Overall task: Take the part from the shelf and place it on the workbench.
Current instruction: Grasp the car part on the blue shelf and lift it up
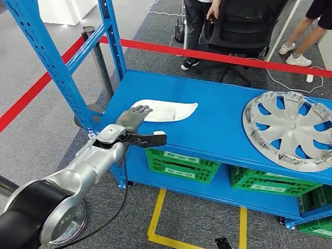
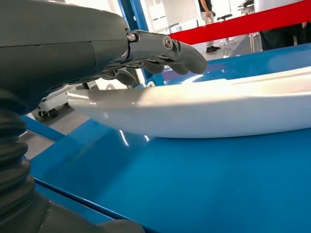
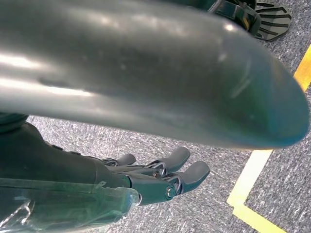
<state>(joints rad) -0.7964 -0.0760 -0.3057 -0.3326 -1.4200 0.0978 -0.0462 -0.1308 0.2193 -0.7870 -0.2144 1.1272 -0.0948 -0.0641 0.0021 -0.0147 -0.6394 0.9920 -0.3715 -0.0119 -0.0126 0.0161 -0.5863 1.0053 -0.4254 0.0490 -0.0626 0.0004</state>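
Now the left hand (image 1: 135, 117) is out over the near end of the white part (image 1: 166, 110), fingers (image 2: 180, 48) stretched flat just above its top face and nothing gripped; from the wrist view I cannot tell whether the fingertips touch it or sit a hair above. The part lies flat on the top shelf (image 1: 211, 124), a long, shallow, curved white shell tapering to a point at its far end, with a rounded, glossy edge. It looks like thin moulded plastic: light, fairly stiff, probably a bit springy along its length, and slick enough that a loose pinch could slide off. My call is to take it at the broad near end, fingers over the top and thumb under the raised lip, since the wrist view shows the edge curling up off the shelf there. The right hand (image 3: 161, 179) hangs low over grey carpet (image 3: 205, 213), fingers loosely extended, holding nothing. Moving outward, the shelf surface is smooth, shiny blue metal, so the part may skate if pushed. A grey wheel cover (image 1: 291, 129) sits well apart on the same shelf, green crates (image 1: 182, 165) are below, and a blue upright (image 1: 51, 67) stands close to the arm's left. Behind runs a red barrier tape (image 1: 219, 56), with people and an office chair (image 1: 243, 31) beyond it.
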